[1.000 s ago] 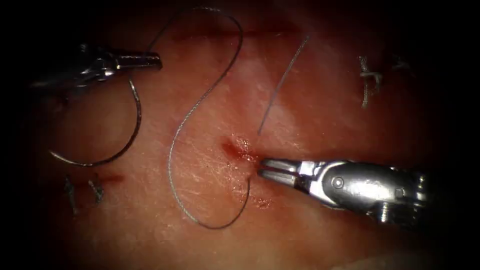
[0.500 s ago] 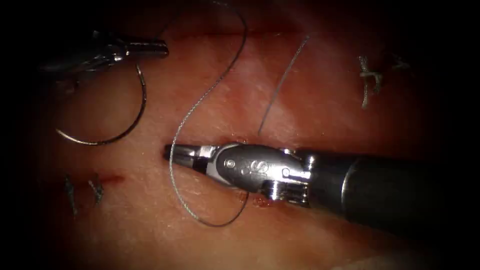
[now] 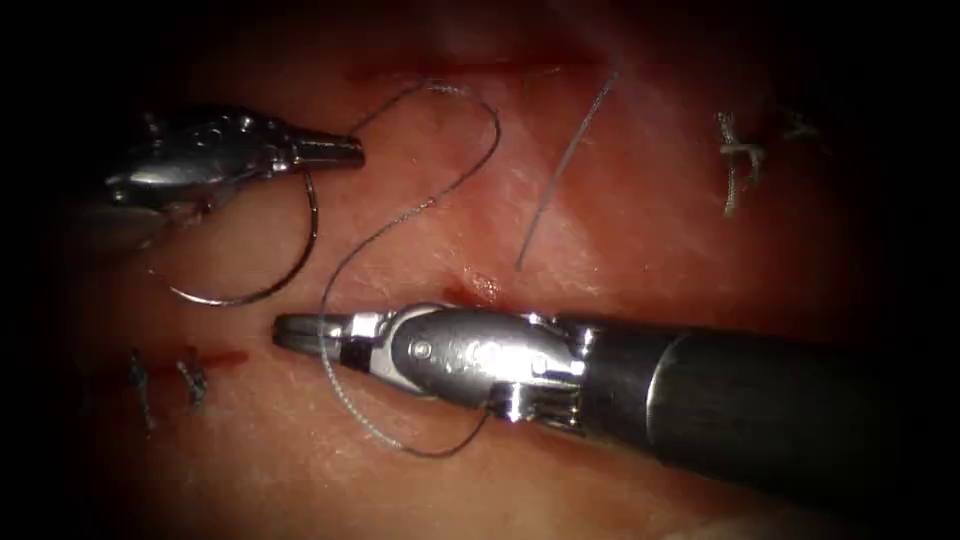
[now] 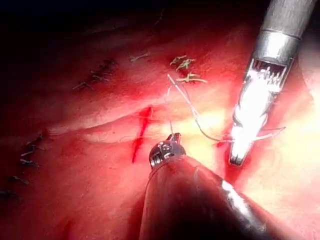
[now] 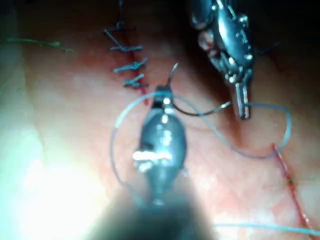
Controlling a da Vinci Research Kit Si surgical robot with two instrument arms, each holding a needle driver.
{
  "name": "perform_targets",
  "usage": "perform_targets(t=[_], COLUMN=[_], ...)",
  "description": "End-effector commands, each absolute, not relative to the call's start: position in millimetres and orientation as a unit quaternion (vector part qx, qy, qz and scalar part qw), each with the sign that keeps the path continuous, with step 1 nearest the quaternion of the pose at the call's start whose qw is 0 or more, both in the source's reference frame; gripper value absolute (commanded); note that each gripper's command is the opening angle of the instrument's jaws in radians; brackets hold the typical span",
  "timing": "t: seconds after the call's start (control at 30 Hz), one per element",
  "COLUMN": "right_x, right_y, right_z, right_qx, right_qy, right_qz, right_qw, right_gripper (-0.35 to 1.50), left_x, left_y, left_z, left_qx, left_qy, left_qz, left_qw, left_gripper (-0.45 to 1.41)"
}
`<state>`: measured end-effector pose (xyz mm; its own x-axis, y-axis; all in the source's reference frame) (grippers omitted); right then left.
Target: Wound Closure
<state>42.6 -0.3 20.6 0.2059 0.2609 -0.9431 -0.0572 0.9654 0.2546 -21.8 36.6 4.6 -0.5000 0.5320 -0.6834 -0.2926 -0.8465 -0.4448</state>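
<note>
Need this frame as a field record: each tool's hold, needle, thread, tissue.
left tool: jaws shut on the needle, at its thread end
needle: curved, hangs below the left tool over the tissue, free of it; tip points left
right tool: jaws shut, lying across the thread; whether it grips the thread cannot be told
thread: runs from the left tool in an S-loop, passes under the right tool's shaft
tissue: red fluid just above the right tool; finished stitches to the far right
</note>
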Motion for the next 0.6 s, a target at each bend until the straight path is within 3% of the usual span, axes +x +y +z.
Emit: perform_targets(t=[0.03,0.6], right_x=[43.1,39.0], right_y=[-0.1,2.4], right_z=[20.7,16.4], right_qx=[0.078,0.033], right_qy=[0.629,0.687], right_qz=[0.112,0.185], right_qw=[0.765,0.702], right_gripper=[-0.35,-0.35], left_x=[-22.4,-23.1], left_y=[36.5,32.5], left_z=[5.5,7.9], left_qx=[-0.441,-0.431], left_qy=[-0.138,-0.151], left_qz=[0.854,0.859], left_qw=[0.240,0.231], left_gripper=[-0.45,-0.45])
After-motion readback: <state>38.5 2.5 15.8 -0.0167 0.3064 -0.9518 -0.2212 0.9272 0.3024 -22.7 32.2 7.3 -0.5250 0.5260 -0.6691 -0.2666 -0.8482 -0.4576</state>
